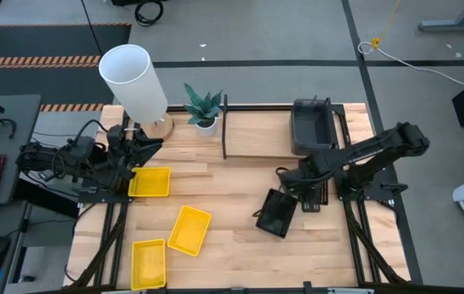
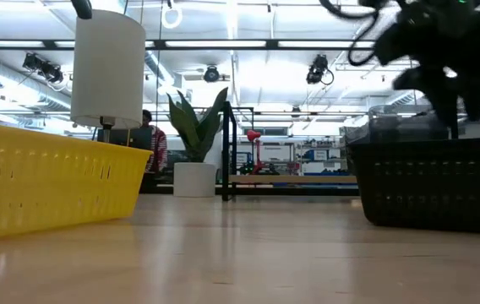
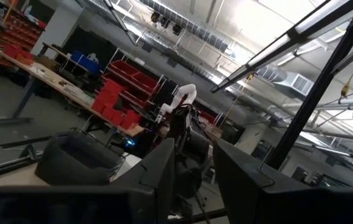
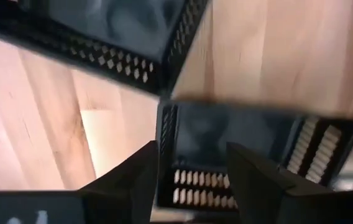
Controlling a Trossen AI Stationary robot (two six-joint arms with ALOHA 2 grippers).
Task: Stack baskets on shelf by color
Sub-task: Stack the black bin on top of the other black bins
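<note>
The baskets are scattered: three yellow ones sit on the left half of the worktop [image 1: 240, 245], one [image 1: 149, 182] just by the left arm, one [image 1: 189, 229] nearer the middle, one [image 1: 149, 263] by the front edge. A grey stack [image 1: 313, 124] already sits at the right end of the shelf [image 1: 225, 126]. The action is on the right: the right gripper [image 1: 299, 194] hangs low over the black perforated baskets, one [image 1: 278, 213] lying askew just beside it, another [image 4: 245, 149] seen close ahead between its fingers [image 4: 133, 180]. Those fingers are spread, nothing pinched yet.

These look like thin, light plastic trays, stiff enough to lift by one wall but likely to swing or tilt when held off-centre. The perforated wall should offer some bite; best hold is probably the middle of a long side, fingers straddling the rim. Smooth plastic on smooth wood may skate if nudged.

The left gripper [image 1: 122, 159] waits at the back left by the lamp base; I cannot tell how it is set.
</note>
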